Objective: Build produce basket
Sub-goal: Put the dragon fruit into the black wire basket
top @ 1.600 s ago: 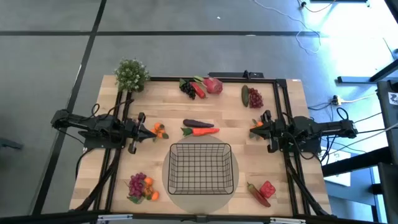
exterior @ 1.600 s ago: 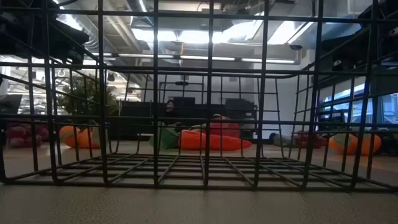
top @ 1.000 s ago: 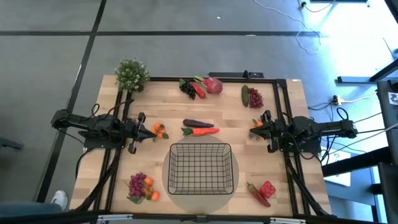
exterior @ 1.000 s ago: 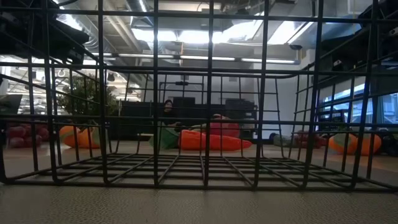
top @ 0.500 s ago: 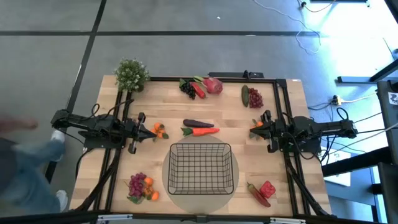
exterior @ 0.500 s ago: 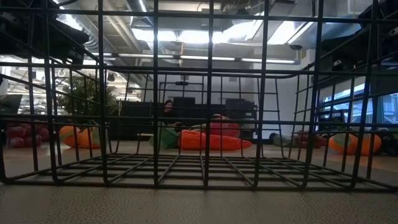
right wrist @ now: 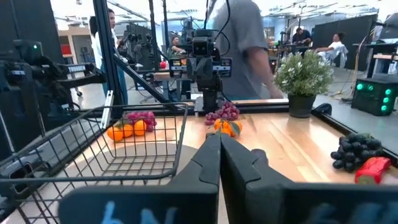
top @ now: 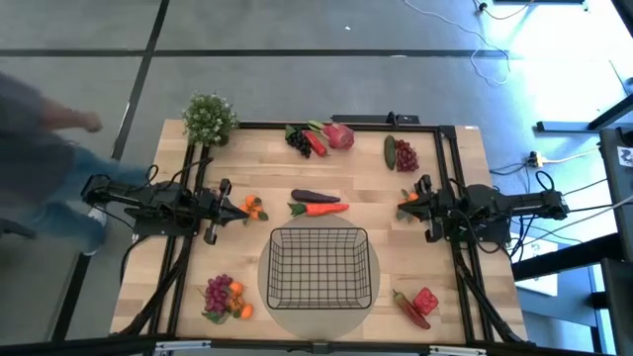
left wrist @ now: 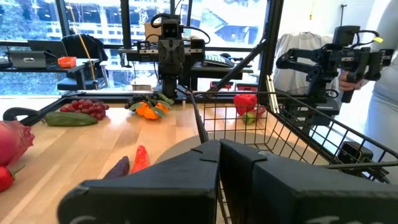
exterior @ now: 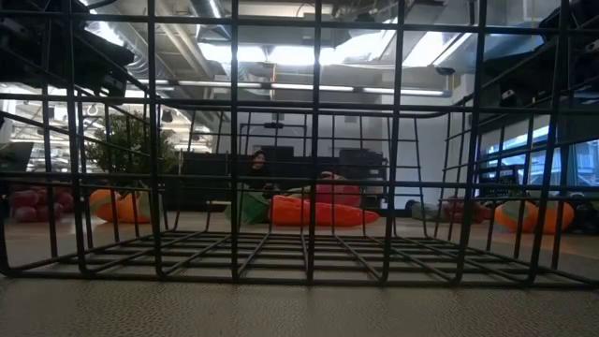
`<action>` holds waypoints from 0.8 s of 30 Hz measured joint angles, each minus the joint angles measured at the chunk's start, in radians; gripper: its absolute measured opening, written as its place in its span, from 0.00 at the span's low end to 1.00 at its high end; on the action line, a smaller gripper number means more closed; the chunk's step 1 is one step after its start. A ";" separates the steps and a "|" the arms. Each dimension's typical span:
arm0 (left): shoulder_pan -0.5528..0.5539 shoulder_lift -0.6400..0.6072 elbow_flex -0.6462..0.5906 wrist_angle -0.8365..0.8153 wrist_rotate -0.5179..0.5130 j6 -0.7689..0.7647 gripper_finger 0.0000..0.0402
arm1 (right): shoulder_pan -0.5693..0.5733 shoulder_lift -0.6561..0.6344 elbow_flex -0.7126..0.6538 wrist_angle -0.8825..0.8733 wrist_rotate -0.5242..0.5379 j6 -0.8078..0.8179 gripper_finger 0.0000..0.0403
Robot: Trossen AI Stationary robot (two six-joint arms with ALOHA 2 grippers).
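Observation:
The black wire basket stands at the table's near middle and fills the low view. My left gripper is shut and empty, just left of a small bunch of oranges. My right gripper is shut and empty, beside an orange. A carrot and a dark eggplant lie just beyond the basket. Black grapes, a red pepper and a pink dragon fruit lie at the far edge, with a cucumber and red grapes to their right.
A potted plant stands at the far left corner. Purple grapes with oranges lie near left of the basket, red peppers near right. A blurred person is on the floor left of the table.
Both arms and all the produce have kept still. A person has walked along the floor left of the table, from its near end toward its far end.

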 joint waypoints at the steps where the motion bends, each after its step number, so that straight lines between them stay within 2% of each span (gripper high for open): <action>1: 0.000 0.000 0.000 0.000 0.000 0.000 0.00 | 0.000 0.001 0.010 -0.002 0.000 0.009 0.00; 5: 0.000 0.000 0.000 0.000 0.000 0.000 0.00 | 0.000 0.017 0.093 -0.026 0.087 0.071 0.00; 9: 0.000 0.000 0.000 0.000 0.000 0.000 0.00 | 0.000 0.094 0.226 -0.128 0.148 0.024 0.00; 14: 0.000 0.000 0.000 0.000 0.000 0.000 0.00 | 0.000 0.295 0.428 -0.314 0.239 0.023 0.00; 18: 0.000 0.000 0.000 0.000 0.000 0.000 0.00 | 0.000 0.498 0.579 -0.391 0.325 0.022 0.00; 22: 0.000 0.000 0.000 0.003 -0.003 0.007 0.00 | 0.000 0.672 0.718 -0.457 0.364 0.025 0.00; 24: 0.000 0.000 0.004 0.008 -0.045 0.022 0.00 | 0.000 0.740 0.782 -0.476 0.394 0.057 0.00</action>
